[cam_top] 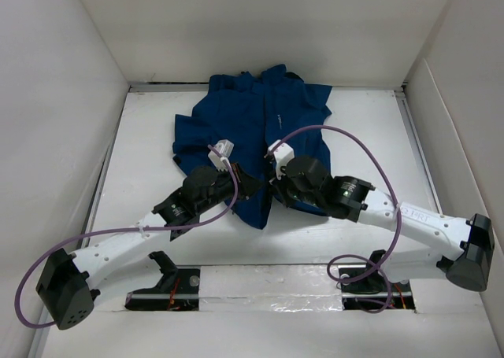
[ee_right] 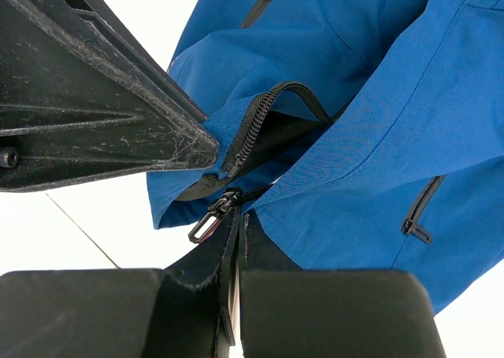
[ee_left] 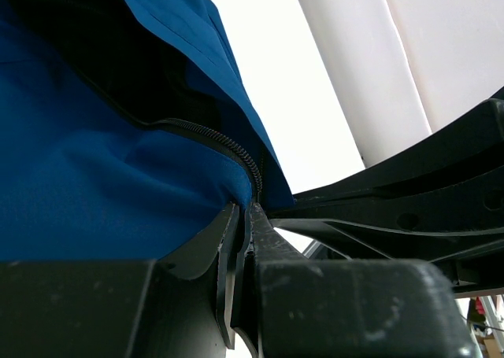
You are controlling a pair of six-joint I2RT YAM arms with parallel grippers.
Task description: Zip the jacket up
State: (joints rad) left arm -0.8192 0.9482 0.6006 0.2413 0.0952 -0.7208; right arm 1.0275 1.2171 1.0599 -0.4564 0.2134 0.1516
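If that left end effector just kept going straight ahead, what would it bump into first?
The jacket: the left end effector is pinching its edge by the zipper. Beyond that, probably the right end effector; depth is unclear.

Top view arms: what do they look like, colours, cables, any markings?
Both the left arm and right arm have white links with black joint housings and black wrists. A purple cable loops along each. A white camera mount tops each wrist. The gripper fingers are matte black and scuffed. Faint lettering on the right link is unreadable.
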